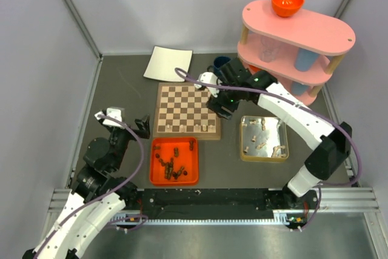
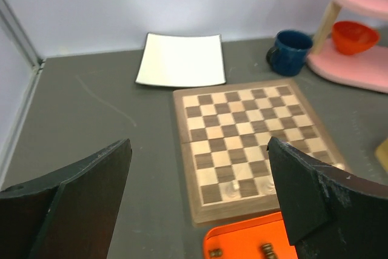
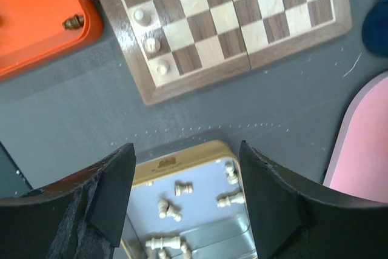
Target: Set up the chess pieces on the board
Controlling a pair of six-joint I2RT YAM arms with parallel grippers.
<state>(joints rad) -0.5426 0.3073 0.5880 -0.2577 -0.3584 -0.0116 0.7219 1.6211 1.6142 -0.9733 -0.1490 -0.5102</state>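
Observation:
The board lies in the middle of the table. Five pale chess pieces stand in a row along its edge nearest the arms; two of them show blurred in the left wrist view. Dark pieces lie loose in an orange tray. Pale pieces lie loose in a gold-rimmed tin. My right gripper hangs open above the gap between board and tin, holding nothing. Left of the board, my left gripper is wide open and holds nothing.
A white sheet lies behind the board, with a blue mug to its right. A pink three-tier shelf stands at the back right with an orange bowl on top. Another orange bowl sits on its lowest tier.

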